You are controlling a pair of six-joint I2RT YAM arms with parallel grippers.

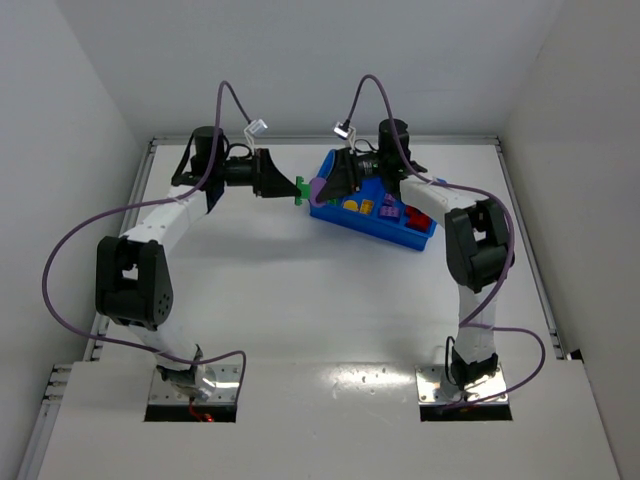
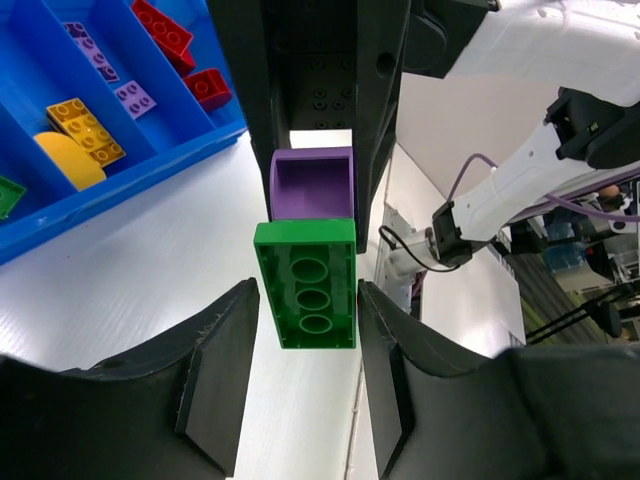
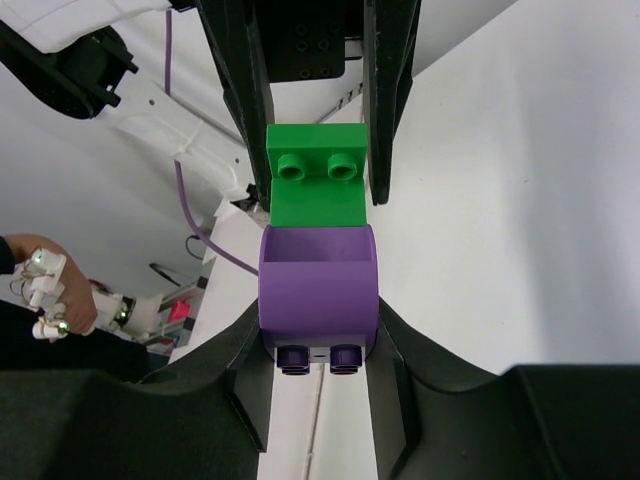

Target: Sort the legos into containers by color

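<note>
A green brick [image 2: 305,285] and a rounded purple piece [image 3: 318,290] are joined end to end, held in the air just left of the blue bin [image 1: 415,238]. My left gripper [image 2: 307,295] is slightly open around the green brick [image 1: 300,188], its fingertips close to both sides. My right gripper [image 3: 320,335] is shut on the purple piece [image 1: 317,188], whose studs face its camera. The two grippers point at each other. In the bin's compartments [image 2: 120,190] lie red bricks [image 2: 165,35], pale purple plates [image 2: 95,55], yellow pieces [image 2: 85,130] and a green piece [image 2: 8,195].
The bin stands at an angle at the back of the white table, under my right arm [image 1: 470,240]. White walls close in the table on the left, back and right. Purple cables [image 1: 225,100] loop above both wrists.
</note>
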